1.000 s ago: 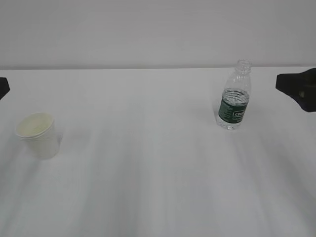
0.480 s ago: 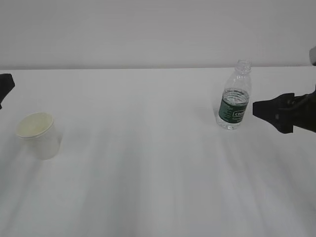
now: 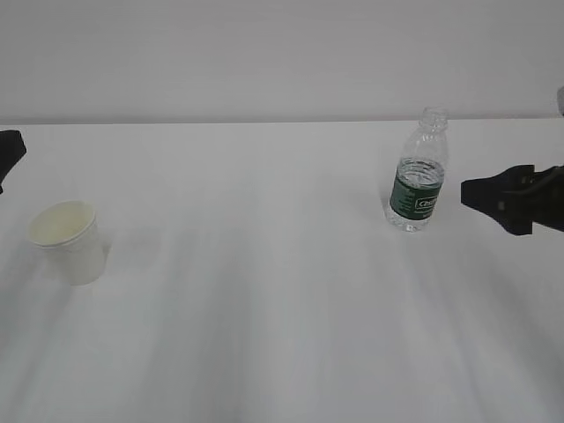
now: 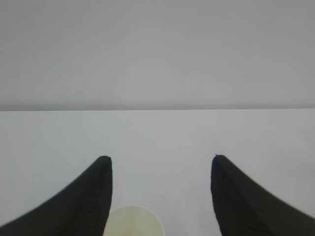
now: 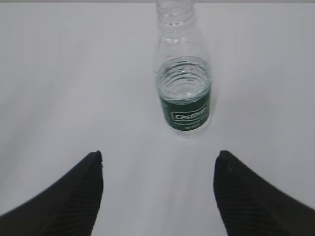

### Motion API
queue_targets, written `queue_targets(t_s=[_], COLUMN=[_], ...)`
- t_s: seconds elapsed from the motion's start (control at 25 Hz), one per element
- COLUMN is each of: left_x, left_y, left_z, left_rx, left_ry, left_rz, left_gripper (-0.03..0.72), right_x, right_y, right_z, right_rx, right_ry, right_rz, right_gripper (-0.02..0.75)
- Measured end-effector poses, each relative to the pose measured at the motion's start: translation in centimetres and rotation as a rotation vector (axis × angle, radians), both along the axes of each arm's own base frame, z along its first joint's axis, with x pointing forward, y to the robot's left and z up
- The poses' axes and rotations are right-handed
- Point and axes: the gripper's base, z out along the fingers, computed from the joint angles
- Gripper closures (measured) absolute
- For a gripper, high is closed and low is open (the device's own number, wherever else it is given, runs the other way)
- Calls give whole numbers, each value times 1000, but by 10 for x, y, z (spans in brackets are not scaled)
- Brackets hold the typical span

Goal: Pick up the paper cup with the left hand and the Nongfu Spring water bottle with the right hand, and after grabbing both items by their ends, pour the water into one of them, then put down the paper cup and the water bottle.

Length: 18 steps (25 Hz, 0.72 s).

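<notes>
The right tool (image 5: 158, 169) is seen spread wide and empty, its two black fingers (image 5: 74, 196) standing apart at the bottom of the right wrist view with bare tabletop (image 5: 74, 73) between them. In the exterior view this tool (image 3: 480, 194) enters from the right edge, its tips pointing left toward the water bottle (image 3: 418, 172) and kept apart from it by a small gap. The bottle is stood upright and uncapped near the far right of the tabletop, its dark green label wrapped round the lower body; clear water (image 5: 183, 81) is seen inside up to about the top of the label. From the right wrist the bottle (image 5: 183, 83) is found straight ahead of the gap between the fingers, beyond their tips.

The left tool (image 4: 160, 162) is likewise released, holding nothing, its fingers (image 4: 78, 201) parted. The rim of the paper cup (image 4: 132, 222) is caught at the bottom edge of the left wrist view, low between the fingers, beside the left one. In the exterior view only a black tip of that tool (image 3: 9, 154) shows at the left edge, above and behind the cup (image 3: 69, 240), which is set upright on the tabletop, well apart from the bottle.
</notes>
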Motion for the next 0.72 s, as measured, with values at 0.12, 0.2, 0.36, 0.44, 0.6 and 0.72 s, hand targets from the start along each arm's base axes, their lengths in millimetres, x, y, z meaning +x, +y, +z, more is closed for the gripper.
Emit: queue_targets(t_s=[0.12,0.2,0.36,0.44,0.6,0.72], left_x=[0,0,0,0,0,0], left_y=[0,0,0,0,0,0], left_z=[0,0,1,1,1,1], left_rx=[-1,-1,-1,-1,-1,-1], left_ry=[-3,-4,-6,-6,-6,-6], left_rz=[0,0,0,0,0,0], left_gripper=[243,244,246,246,246,246], right_x=[2,2,3,3,3,1], right_y=[-13,-22,-32,-34,-37,-40], right_z=[0,0,0,0,-1,-6], right_rx=[-3,-5,-12,-20,-39,-64], right_ry=[-1,-2,-3,-1,4,23], right_rz=[-52,-86,-127,-138,-159,-189], right_gripper=[214,215,216,216,216,216])
